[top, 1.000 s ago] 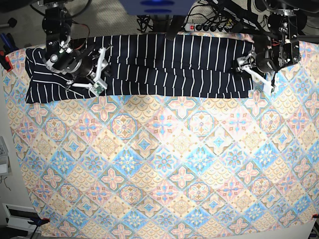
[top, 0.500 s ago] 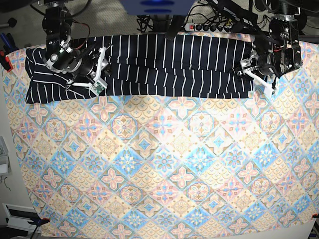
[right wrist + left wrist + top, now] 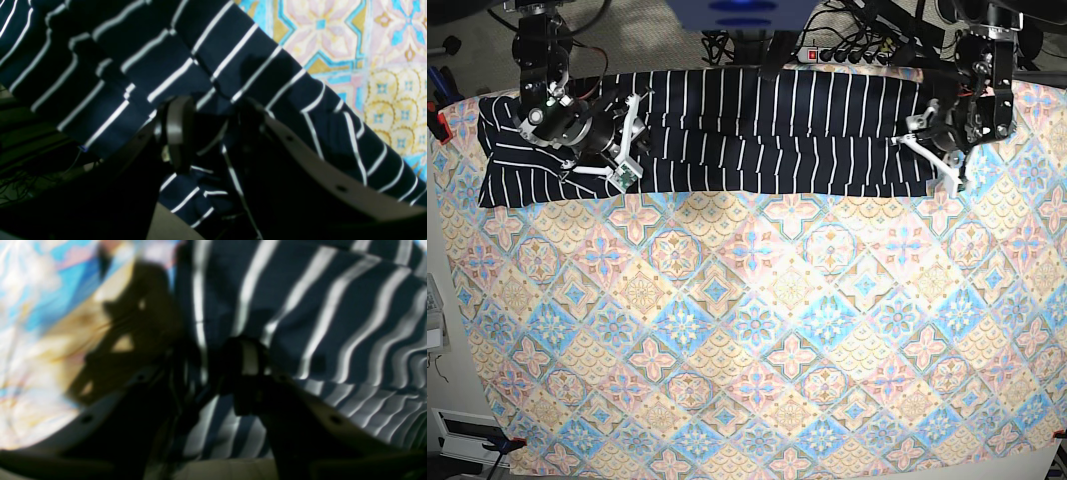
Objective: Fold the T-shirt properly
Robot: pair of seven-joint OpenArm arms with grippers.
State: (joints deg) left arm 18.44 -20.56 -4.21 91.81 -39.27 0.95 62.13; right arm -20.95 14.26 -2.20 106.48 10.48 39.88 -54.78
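T-shirt (image 3: 727,130) lies as a long dark striped band across the top of the base frame on the tablecloth (image 3: 757,330). Right gripper (image 3: 623,140) at upper left sits over the shirt; right wrist view shows its fingers (image 3: 176,126) part open over the cloth, so not holding it. Left gripper (image 3: 932,150) at upper right on the shirt's end edge; left wrist view is blurred, jaws narrow around cloth, grip can't be told

Black-bodied arms (image 3: 542,70) with dark cables end in white-fingered claws (image 3: 627,140).
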